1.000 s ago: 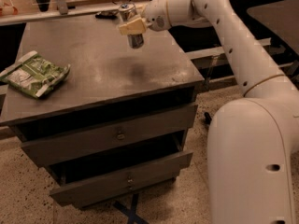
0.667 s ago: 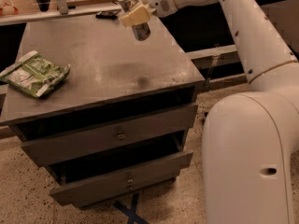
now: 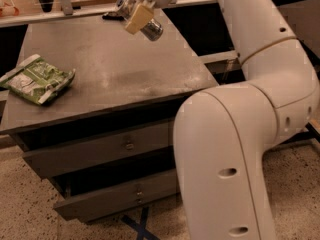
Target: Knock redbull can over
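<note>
Redbull can (image 3: 152, 30) is pinched, tilted, by gripper (image 3: 138, 17), held above far side of cabinet top (image 3: 125, 71); green snack bag (image 3: 37, 79) is laid at L edge.

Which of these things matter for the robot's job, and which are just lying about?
Job: slim silver metal redbull can, held tilted in the gripper, top of view.
Lying about: crumpled green snack bag, on the grey table with drawers.
</note>
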